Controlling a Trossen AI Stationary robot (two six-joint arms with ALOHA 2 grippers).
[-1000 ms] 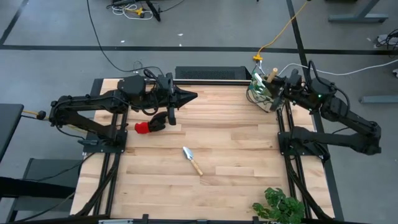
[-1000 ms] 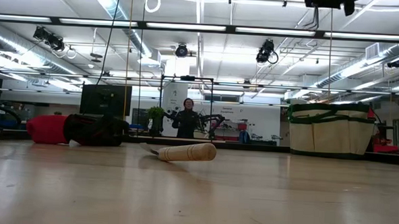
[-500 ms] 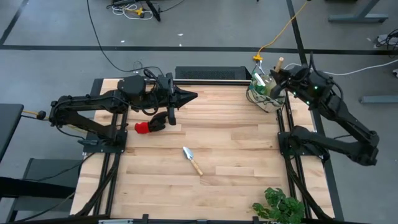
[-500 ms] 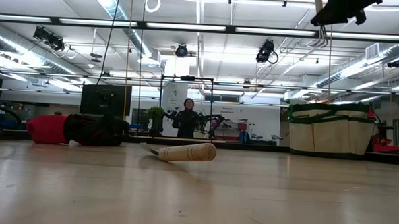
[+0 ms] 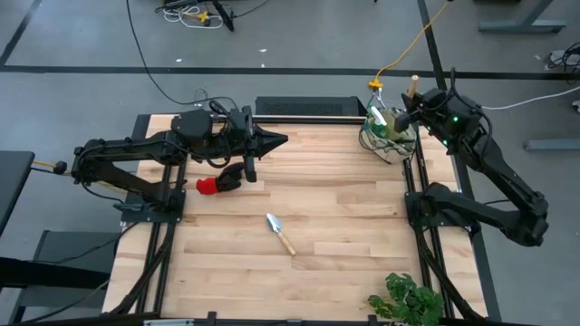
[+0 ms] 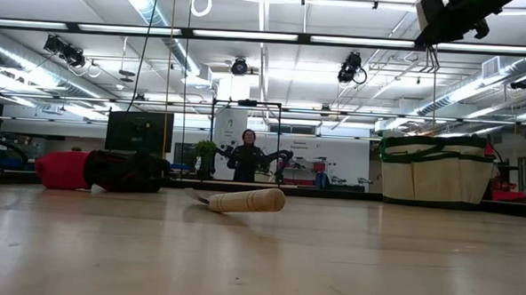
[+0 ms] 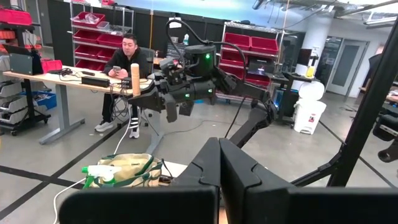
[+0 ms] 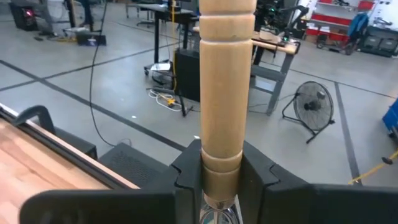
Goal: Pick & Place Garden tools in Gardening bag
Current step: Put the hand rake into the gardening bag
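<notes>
Overhead, right claw [image 8: 221,171] grips the wooden-handled rake [image 8: 226,81], apparently above the bag [image 5: 388,136]; left claw [image 5: 279,139] closed.

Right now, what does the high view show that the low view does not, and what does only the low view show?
Only the high view shows the leafy plant at the table's near right corner, the left pincer resting shut, and the right pincer gripping a wooden handle above the bag. Only the low view shows the room behind, with a person. Both show the bag, the glove and the trowel.
</notes>
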